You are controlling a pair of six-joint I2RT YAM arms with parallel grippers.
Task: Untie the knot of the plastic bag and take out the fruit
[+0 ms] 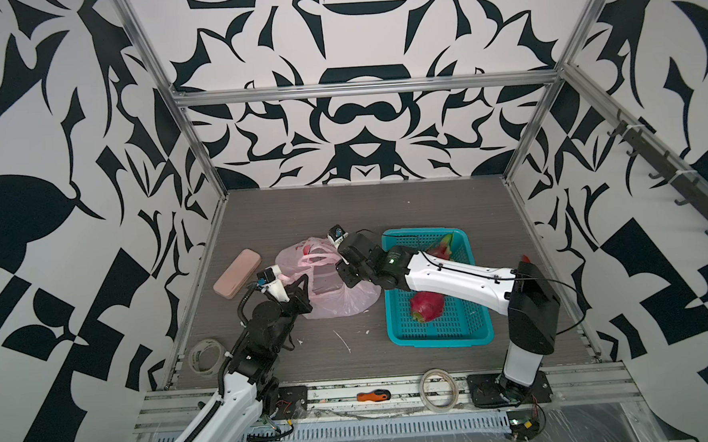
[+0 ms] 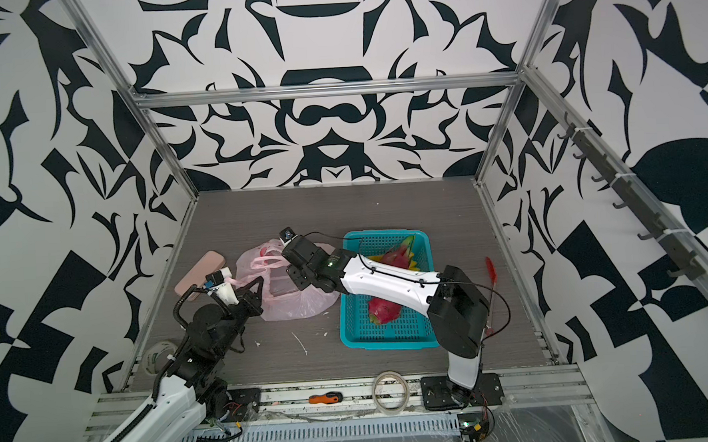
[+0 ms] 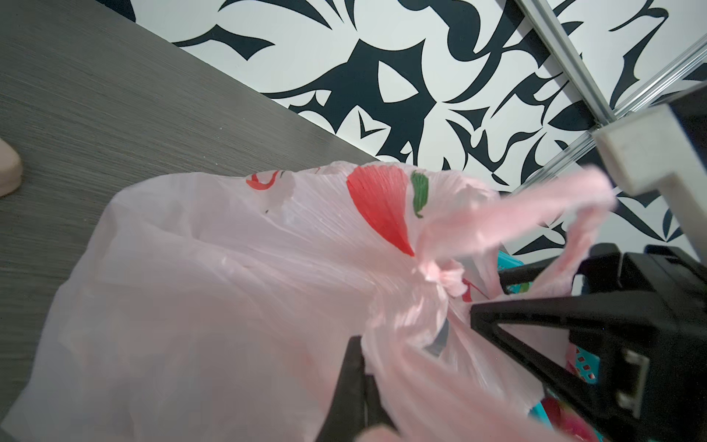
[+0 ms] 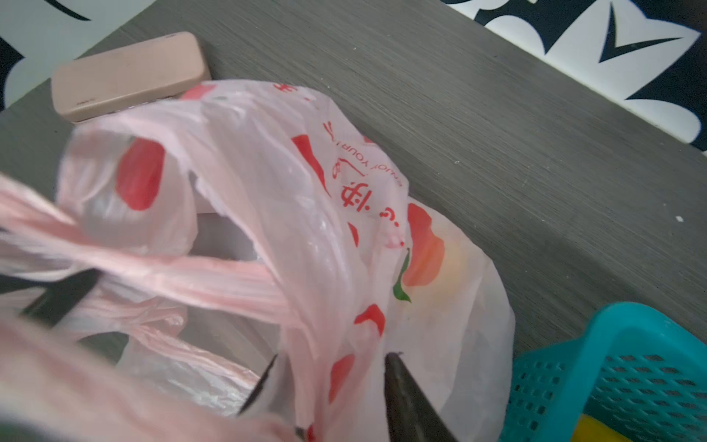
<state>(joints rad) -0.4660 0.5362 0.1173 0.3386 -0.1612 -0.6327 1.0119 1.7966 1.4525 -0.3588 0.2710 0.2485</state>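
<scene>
Closely, left fingers (image 3: 535, 325) pinch plastic bag (image 3: 191, 287) near knot (image 3: 440, 273) — overhead, fruit (image 1: 426, 305) in basket (image 1: 461, 322)

Teal basket (image 1: 442, 342), pink case (image 1: 237, 273), tape roll (image 1: 195, 359), probably orange screwdriver (image 1: 373, 395).

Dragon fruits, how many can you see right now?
2. One dragon fruit lies in the teal basket toward its near edge; the other sits at its far end, partly behind the right arm. More could be hidden under that arm or inside the pink bag.
</scene>
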